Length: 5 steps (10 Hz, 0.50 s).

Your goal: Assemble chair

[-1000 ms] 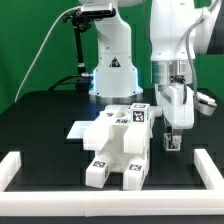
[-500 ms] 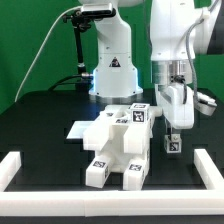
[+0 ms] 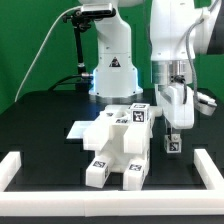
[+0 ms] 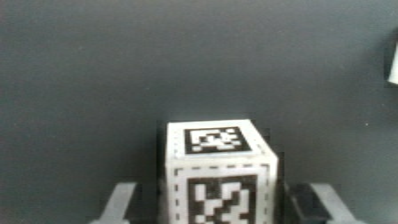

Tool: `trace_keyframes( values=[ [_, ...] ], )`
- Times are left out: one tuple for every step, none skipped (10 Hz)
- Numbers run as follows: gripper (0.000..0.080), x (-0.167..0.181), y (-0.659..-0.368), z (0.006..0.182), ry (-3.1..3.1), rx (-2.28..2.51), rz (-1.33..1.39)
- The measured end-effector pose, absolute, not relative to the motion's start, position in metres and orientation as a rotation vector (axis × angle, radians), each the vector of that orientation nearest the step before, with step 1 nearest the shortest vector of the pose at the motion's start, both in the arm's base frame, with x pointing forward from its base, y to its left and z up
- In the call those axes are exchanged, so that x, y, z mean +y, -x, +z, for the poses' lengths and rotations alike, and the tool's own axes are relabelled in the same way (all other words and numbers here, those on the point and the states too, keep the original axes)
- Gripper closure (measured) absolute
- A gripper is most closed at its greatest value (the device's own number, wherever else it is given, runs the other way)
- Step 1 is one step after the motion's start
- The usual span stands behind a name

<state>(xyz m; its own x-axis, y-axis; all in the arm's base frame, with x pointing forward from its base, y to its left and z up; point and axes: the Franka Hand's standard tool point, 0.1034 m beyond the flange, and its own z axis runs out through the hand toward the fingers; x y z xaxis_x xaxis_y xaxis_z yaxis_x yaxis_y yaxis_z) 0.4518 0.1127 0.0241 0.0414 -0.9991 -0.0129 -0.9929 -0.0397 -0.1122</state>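
Note:
A partly joined chair point(image 3: 115, 140), made of white blocky pieces with black-and-white tags, lies in the middle of the black table. To the exterior view's right of it, a small white tagged block point(image 3: 172, 144) stands alone on the table. My gripper point(image 3: 171, 134) reaches straight down over this block. In the wrist view the block point(image 4: 217, 150) fills the space between my fingers point(image 4: 128, 198), with tags on its top and front face. My gripper point(image 4: 217, 190) is shut on the block's two sides. The block rests on the table.
Low white border rails run along the front left point(image 3: 12, 168) and front right point(image 3: 208, 166) of the table. The arm's white base point(image 3: 110, 62) stands at the back behind the chair pieces. A white edge point(image 4: 391, 65) shows at the side of the wrist view.
The fingers have closed in on the small block's sides. The arm and the chair pieces have not visibly moved.

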Motion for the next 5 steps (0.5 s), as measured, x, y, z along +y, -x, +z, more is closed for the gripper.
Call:
trace_keyframes(
  values=[
    [0.0521, 0.113, -0.452, 0.024, 2.201, 2.111, -0.105],
    [0.0521, 0.113, -0.452, 0.024, 2.202, 2.11, -0.105],
    [0.0521, 0.115, -0.452, 0.025, 2.204, 2.106, -0.103],
    [0.0521, 0.13, -0.448, 0.034, 2.197, 2.101, -0.051],
    [0.0521, 0.136, -0.449, 0.053, 2.187, 2.065, -0.043]
  ],
)
